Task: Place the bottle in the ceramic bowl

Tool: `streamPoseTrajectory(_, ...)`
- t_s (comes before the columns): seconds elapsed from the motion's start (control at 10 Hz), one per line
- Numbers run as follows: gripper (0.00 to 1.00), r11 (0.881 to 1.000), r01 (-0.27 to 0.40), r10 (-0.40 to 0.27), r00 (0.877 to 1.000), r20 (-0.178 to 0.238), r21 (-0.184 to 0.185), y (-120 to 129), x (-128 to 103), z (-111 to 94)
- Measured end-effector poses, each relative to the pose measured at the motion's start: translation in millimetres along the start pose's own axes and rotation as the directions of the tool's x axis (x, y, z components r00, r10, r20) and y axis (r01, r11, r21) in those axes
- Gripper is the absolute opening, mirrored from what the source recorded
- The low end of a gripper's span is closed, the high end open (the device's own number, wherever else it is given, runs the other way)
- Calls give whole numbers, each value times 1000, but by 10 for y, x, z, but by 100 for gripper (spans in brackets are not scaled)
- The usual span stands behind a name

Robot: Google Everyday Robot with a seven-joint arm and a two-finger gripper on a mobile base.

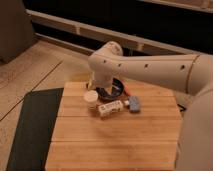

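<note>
The bottle (111, 108) is small and cream-white with a marked label. It lies on its side on the wooden table (115, 140), in front of the dark glossy ceramic bowl (116, 90). My white arm comes in from the right and bends down over the back of the table. My gripper (98, 85) hangs at its lower end, by the bowl's left rim and just behind a round cream cup (91, 98). It is above and behind the bottle, not touching it. The arm hides part of the bowl.
A small grey-blue block (135, 104) lies right of the bottle. A dark mat (32, 125) lies on the floor left of the table. A dark wall with a ledge (75, 27) runs behind it.
</note>
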Motion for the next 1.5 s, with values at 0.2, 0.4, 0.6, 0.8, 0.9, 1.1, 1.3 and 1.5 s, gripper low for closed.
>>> streamPoseTrajectory(0.2, 65, 981, -195, 195, 980, 48, -5, -347, -105, -49)
streamPoseTrajectory(0.4, 65, 955, -298, 298, 954, 43, -13, -306, -85, -34)
streamPoseTrajectory(0.6, 65, 944, -329, 330, 943, 43, -14, -312, -86, -34)
streamPoseTrajectory(0.8, 65, 944, -329, 329, 943, 43, -14, -310, -87, -36)
streamPoseTrajectory(0.9, 65, 944, -329, 329, 943, 43, -13, -314, -85, -33)
streamPoseTrajectory(1.1, 65, 942, -337, 337, 941, 33, -8, -333, -84, 32)
streamPoseTrajectory(1.3, 65, 939, -345, 345, 938, 19, 3, -380, -56, 120)
streamPoseTrajectory(1.5, 65, 939, -345, 345, 938, 18, 4, -376, -53, 129)
